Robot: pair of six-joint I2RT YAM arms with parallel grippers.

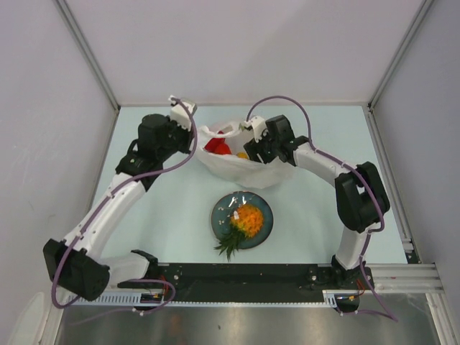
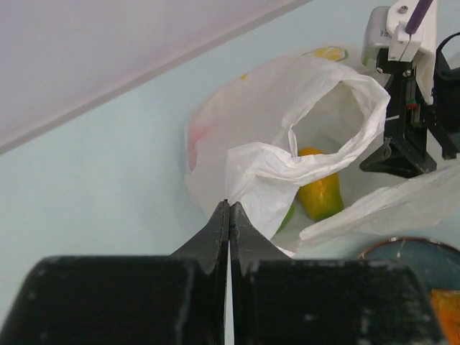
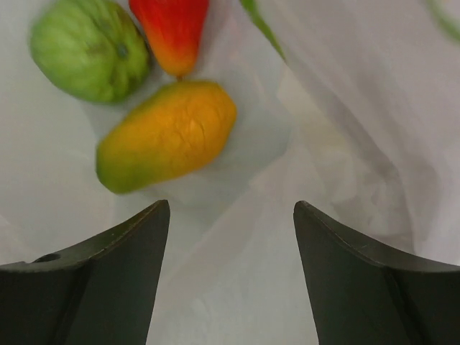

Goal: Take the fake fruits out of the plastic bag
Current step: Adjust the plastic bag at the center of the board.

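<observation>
The plastic bag (image 1: 241,164) lies open at the table's far middle. Inside it, the right wrist view shows a yellow mango-like fruit (image 3: 169,136), a green round fruit (image 3: 90,47) and a red fruit (image 3: 172,29). My right gripper (image 3: 230,208) is open inside the bag's mouth, just short of the mango and touching nothing. My left gripper (image 2: 230,205) is shut at the bag's left rim (image 2: 266,172), pinching the film. The pineapple (image 1: 246,221) lies on the dark blue plate (image 1: 263,203). The red fruit (image 1: 215,146) also shows from above.
The plate stands near of the bag, between the two arms. The right arm (image 2: 406,108) hangs over the bag's far side in the left wrist view. Walls enclose the table on the left, back and right.
</observation>
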